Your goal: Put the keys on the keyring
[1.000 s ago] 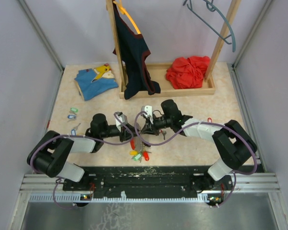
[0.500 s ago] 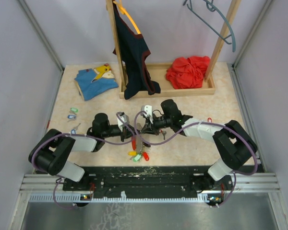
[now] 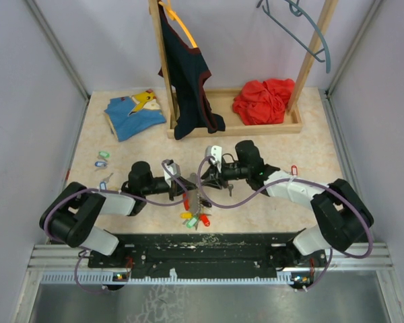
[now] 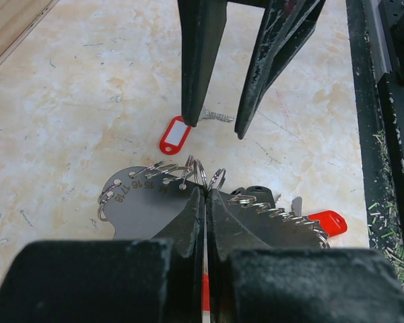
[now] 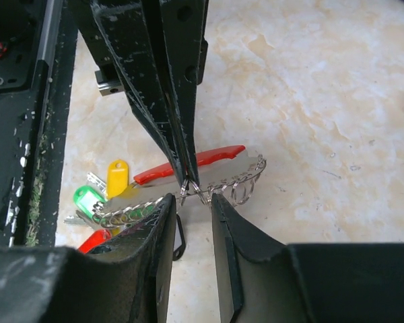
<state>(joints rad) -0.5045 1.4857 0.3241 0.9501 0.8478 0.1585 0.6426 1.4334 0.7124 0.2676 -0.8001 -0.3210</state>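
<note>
left hand point(image 4: 205, 202): clamped shut on the keyring point(image 4: 141, 198), a grey numbered strip with a row of little split rings
right hand point(image 5: 192, 200): fingers slightly apart, nothing in them, tips right at the rings
keys point(image 5: 104, 192): yellow, green and red tags bunched at one end of the strip
loose red-tag key point(image 4: 175, 134): flat on the bench point(image 4: 67, 101), near the right hand's fingertips
spare keys point(image 3: 102, 159): far left, well apart
</note>
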